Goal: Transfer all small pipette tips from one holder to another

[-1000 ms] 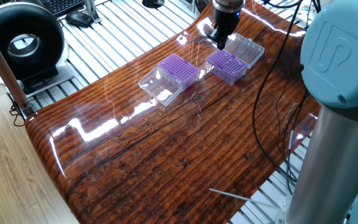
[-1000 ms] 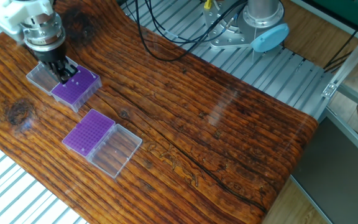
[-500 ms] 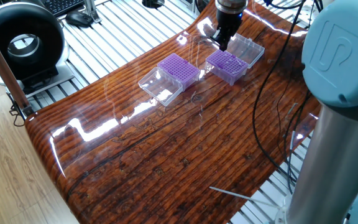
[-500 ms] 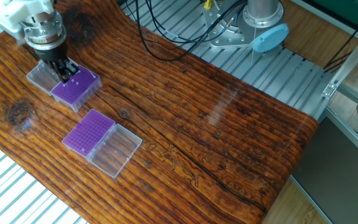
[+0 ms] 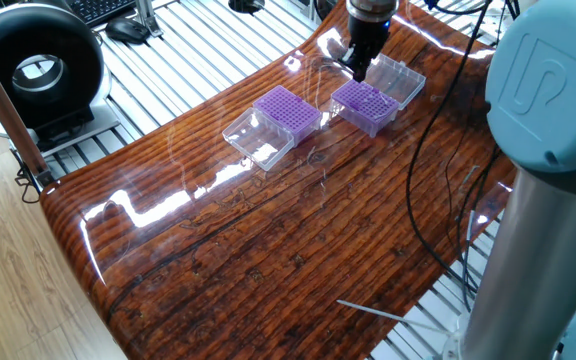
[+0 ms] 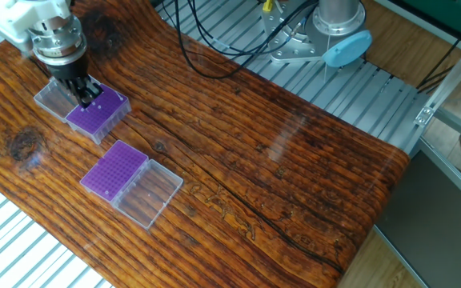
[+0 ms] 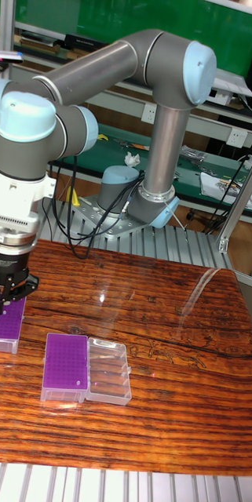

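The gripper (image 6: 87, 99) is positioned directly above the far purple holder (image 6: 98, 113), at the 10 o'clock area of the wooden table (image 6: 278, 160) in the other fixed view. Its fingers point straight down and are drawn close together, with only a narrow gap visible; whether a tip is held between them cannot be determined. Whether the fingertips touch the holder's top cannot be determined either.

A clear hinged lid (image 6: 54, 100) lies open flat against the far holder at its 10 o'clock side. The second purple holder (image 6: 115, 170) lies near it, toward 5 o'clock, with its own clear lid (image 6: 148, 196) lying open at its 4 o'clock side.

The small pipette tips (image 5: 367, 99) appear only as a few separate whitish spots on the top faces of the holders; their details cannot be resolved.

In the tall fixed view, the gripper (image 7: 1, 299) hangs over the holder (image 7: 3, 325) at the left edge.
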Robot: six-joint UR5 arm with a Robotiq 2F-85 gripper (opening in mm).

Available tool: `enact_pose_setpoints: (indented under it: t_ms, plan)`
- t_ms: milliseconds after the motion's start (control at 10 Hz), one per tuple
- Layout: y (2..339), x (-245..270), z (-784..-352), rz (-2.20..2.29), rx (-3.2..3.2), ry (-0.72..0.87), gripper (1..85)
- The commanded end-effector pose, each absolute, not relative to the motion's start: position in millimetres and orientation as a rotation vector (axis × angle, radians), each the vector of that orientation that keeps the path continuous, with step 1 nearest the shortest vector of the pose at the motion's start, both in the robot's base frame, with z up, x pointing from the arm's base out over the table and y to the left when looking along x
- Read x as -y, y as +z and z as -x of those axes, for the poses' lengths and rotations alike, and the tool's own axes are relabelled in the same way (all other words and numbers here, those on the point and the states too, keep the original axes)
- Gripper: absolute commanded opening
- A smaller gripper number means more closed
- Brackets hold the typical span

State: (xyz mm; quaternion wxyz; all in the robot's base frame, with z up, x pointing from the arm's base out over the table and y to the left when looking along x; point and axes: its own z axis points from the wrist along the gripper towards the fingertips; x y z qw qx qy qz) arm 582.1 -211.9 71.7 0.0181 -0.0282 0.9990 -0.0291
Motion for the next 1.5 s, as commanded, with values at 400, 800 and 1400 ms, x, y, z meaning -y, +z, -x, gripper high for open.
enact_pose_setpoints:
  t_ms: [400,800,1400]
  plan:
    - [61,210,-588,0.094,-3.077,-0.07,1.0]
    - [57,210,-593,0.108,-3.063,-0.066,1.0]
    - [51,217,-585,0.262,-3.09,-0.083,18.3]
